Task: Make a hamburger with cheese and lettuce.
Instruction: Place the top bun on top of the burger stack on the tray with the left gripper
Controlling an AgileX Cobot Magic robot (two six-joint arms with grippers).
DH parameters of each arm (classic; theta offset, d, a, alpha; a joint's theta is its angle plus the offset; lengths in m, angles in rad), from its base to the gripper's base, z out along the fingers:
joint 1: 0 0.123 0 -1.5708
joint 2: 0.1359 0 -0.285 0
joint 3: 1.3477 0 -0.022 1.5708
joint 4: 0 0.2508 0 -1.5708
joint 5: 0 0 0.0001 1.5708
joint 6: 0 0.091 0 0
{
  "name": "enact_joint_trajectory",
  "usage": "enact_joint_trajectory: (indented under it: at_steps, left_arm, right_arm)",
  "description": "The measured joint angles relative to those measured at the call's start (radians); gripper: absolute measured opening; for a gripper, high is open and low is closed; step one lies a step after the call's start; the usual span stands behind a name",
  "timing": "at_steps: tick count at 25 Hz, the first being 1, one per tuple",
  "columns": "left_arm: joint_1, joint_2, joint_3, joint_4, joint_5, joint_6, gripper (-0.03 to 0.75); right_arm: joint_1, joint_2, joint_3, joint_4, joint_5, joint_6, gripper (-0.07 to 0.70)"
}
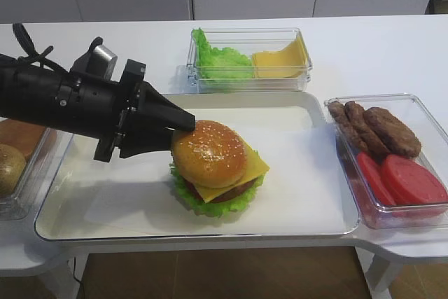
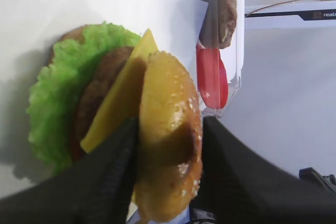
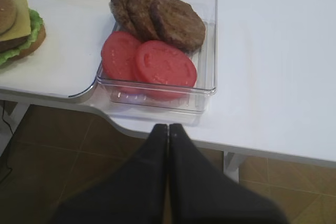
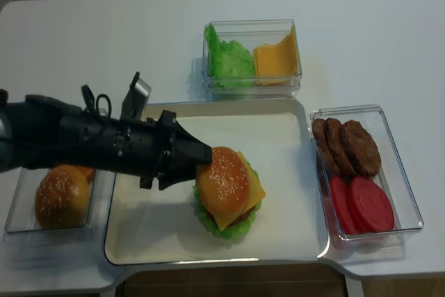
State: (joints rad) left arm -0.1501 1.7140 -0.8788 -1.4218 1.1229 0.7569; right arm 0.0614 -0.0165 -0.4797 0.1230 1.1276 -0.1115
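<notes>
The tray (image 1: pixel 308 201) is wide open right of the hamburger (image 1: pixel 217 169), but the left gripper (image 1: pixel 183 122) blocks its left side, the greens box (image 1: pixel 248 61) sits behind and the patty box (image 1: pixel 392 159) hugs the tray's right edge.

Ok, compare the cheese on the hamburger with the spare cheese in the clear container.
The cheese lies flat as one slice, pinned under the sesame bun; the spare cheese is bent and leaning in its container beside spare lettuce, uncovered. Both are yellow.
</notes>
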Motion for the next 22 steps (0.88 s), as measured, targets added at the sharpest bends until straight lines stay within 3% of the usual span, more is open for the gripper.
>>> enact_joint_trajectory:
  at_steps: [22]
  left_arm:
    - [-0.038, 0.000, 0.000, -0.002, -0.072, 0.001, 0.305]
  right_arm:
    - [0.000, 0.000, 0.000, 0.000, 0.000, 0.000, -0.004]
